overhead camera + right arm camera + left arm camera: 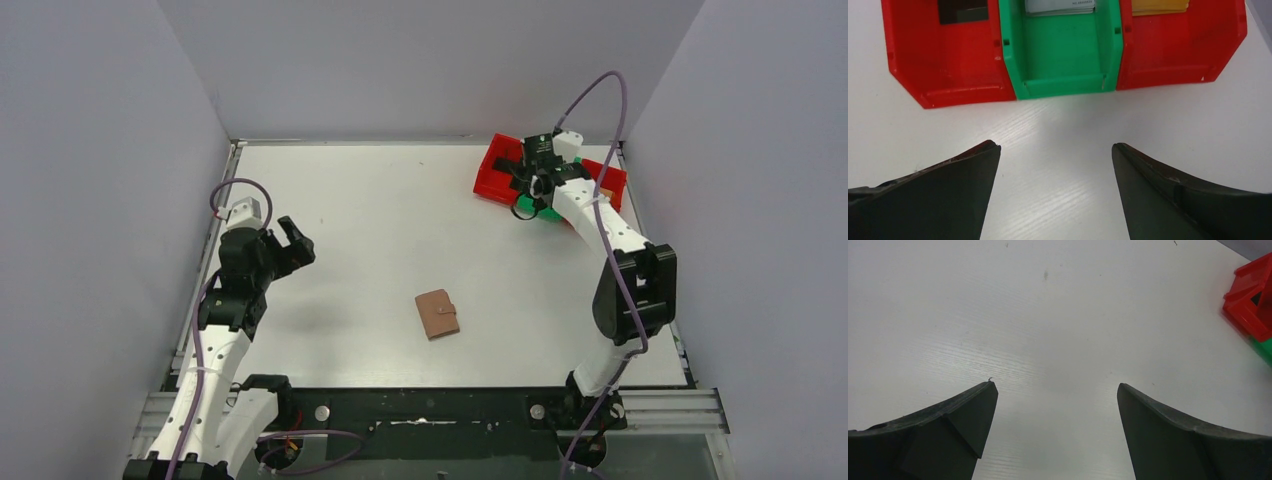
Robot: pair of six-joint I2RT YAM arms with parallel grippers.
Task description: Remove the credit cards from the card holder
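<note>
1. The tan leather wallet (437,313) is lying shut and flat on the matte white table (380,220), between the arms.
2. The left gripper (1055,390) is hanging spread wide, empty.
3. The right gripper (1055,150) is gaping, empty, facing glossy plastic bins.
4. Thin cards are lying inside: black card (962,10) in one red bin (953,65), grey card (1060,6) in the green bin (1063,55), gold card (1160,6) in the other red bin (1173,50).

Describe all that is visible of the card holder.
The card holder is a small tan-brown wallet, leather by its look, folded shut, with a strap tab at its right edge. It lies flat and slightly askew on the white table, centred in its near half. Only the table touches it. No card pokes out. Only the top view shows it.
</note>
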